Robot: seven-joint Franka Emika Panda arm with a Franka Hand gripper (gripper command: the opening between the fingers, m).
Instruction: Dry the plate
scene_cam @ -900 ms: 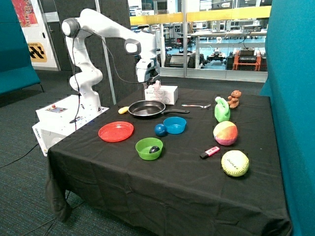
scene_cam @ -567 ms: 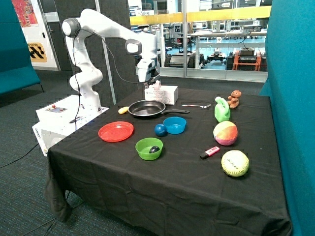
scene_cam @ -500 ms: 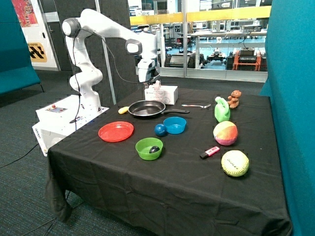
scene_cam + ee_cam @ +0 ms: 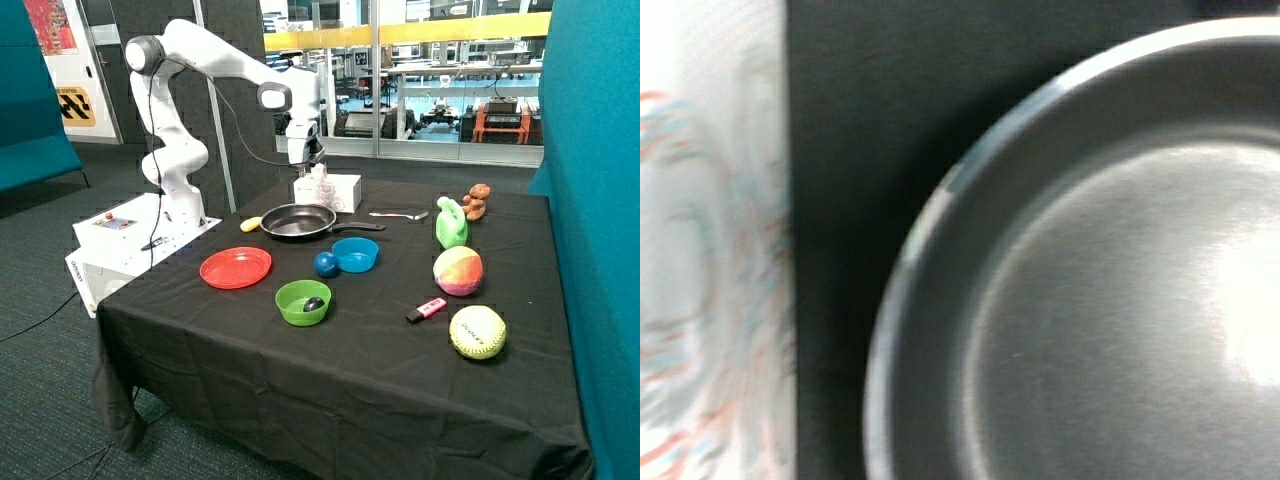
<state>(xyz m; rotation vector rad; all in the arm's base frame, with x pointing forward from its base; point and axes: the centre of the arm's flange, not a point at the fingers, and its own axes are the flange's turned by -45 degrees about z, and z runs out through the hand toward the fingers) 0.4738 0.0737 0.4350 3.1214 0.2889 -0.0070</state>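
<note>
Two views: plate (image 4: 236, 268) outside only, wrist shows pan (image 4: 1080, 290); tool (image 4: 304, 163) state unclear.

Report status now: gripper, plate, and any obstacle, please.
Gripper above white tissue box, holding nothing visible. Plate untouched on table. Frying pan lies between them.

You have a tabletop (image 4: 300, 400) under black cloth. On it lie the plate (image 4: 236, 268) near one edge, a green bowl (image 4: 303, 302) in front, a blue bowl (image 4: 356, 254) touching a blue ball (image 4: 326, 264), a pan (image 4: 299, 221), a white box (image 4: 328, 192), a fork (image 4: 399, 214), a green jug (image 4: 451, 224), a toy bear (image 4: 478, 201), two balls (image 4: 457, 271) and a pink stick (image 4: 428, 309).
</note>
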